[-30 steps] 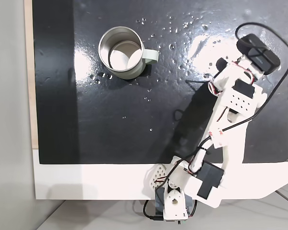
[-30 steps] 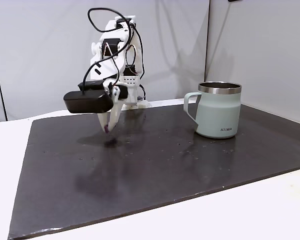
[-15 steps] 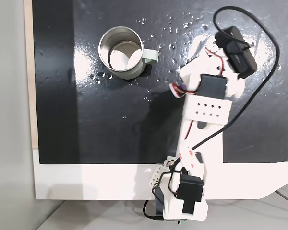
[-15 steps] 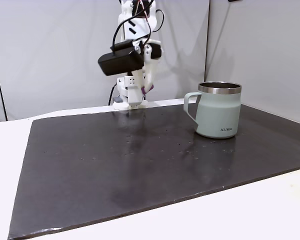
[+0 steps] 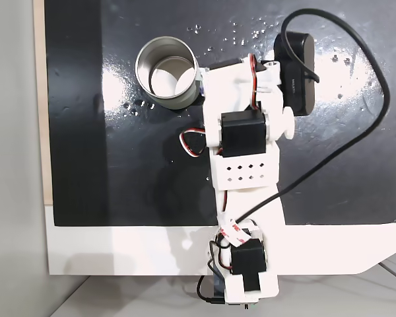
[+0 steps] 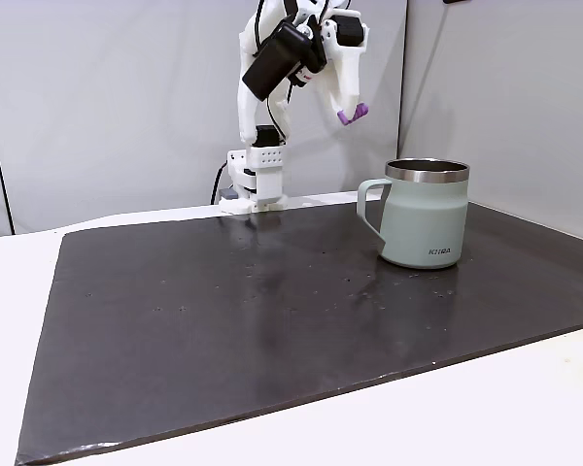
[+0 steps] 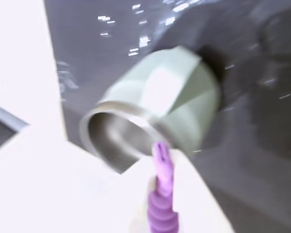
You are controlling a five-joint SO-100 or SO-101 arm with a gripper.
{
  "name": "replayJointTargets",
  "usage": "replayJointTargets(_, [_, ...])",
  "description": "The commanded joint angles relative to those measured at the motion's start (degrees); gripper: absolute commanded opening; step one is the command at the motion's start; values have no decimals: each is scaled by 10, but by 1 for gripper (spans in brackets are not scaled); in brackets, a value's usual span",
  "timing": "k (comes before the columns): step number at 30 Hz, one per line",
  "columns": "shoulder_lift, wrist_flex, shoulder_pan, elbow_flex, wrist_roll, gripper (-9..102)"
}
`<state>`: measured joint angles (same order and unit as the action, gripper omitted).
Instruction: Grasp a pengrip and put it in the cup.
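The hand [image 6: 351, 112] is clamped on the pengrip [image 6: 353, 114], which shows as a small purple stub at the fingertips in a fixed view from the side. It is held high in the air, well above the dark mat [image 6: 272, 311] on the desk [image 6: 525, 408], and to the left of the cup [image 6: 423, 214] as that view shows it. In the wrist view the pengrip [image 7: 161, 194] juts forward between the pale fingers, ribbed along its lower part, and the cup [image 7: 155, 111] lies ahead with its open mouth turned toward the camera; the picture is blurred, so finer detail cannot be told.

In the fixed view from above, the arm [image 5: 241, 132] stretches across the mat and covers the handle side of the cup [image 5: 165, 72]; a sliver of purple [image 5: 199, 89] shows just at the cup's right rim.

The step in hand looks like the carry: the grasp is made and the pengrip is on its way to the cup, not yet over the opening. The next move calls for bringing the fingertips squarely above the steel mouth, then lowering a little and letting go. The pengrip is tiny and rubbery, so a release from too high or off-centre could bounce it off the rim
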<state>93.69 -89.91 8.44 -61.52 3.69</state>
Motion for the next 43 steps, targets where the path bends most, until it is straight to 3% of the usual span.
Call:
replayJointTargets(1, [-34, 25, 29, 68, -46, 0])
replayJointTargets(12, [-113, 75, 94, 79, -127, 0])
replayJointTargets(22, [-146, 82, 134, 118, -128, 0])
replayJointTargets(23, [-146, 76, 133, 119, -128, 1])
replayJointTargets(27, [-149, 58, 131, 119, -119, 24])
replayJointTargets(31, [-149, 53, 127, 120, -109, 33])
replayJointTargets(43, [-148, 38, 119, 129, -97, 33])
